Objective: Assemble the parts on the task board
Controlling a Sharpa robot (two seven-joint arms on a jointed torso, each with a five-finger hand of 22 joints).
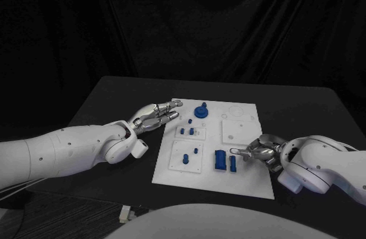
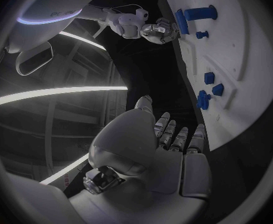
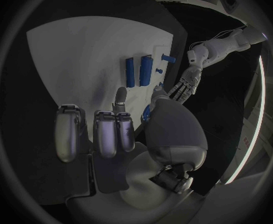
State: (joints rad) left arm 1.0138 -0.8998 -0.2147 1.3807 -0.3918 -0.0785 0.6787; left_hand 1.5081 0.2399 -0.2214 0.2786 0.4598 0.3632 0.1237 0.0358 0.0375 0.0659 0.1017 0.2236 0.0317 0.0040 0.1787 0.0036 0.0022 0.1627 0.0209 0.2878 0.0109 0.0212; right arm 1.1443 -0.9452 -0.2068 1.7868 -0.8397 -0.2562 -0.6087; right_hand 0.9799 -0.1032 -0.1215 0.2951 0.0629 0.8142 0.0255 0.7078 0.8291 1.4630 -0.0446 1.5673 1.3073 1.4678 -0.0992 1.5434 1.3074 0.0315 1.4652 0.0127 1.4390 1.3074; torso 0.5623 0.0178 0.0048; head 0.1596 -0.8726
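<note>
White task board (image 1: 243, 171) at table (image 1: 305, 107) centre carrying blue parts (image 1: 224, 161), left hand (image 1: 155, 116) at its left edge, fingers extended, holding nothing, right hand (image 1: 259, 150) at its right edge, fingers loosely curled, empty.

White task board (image 1: 243, 123) — some blue parts (image 1: 224, 160) upright, the two long ones lying flat

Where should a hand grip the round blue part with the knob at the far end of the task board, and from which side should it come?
Probably from above: the round blue part lies flat on the task board, with the narrow knob close against its far side. The fingers could close on the round part's left and right edges. The left hand, open beside it at the board's left edge, is the nearer one.
</note>
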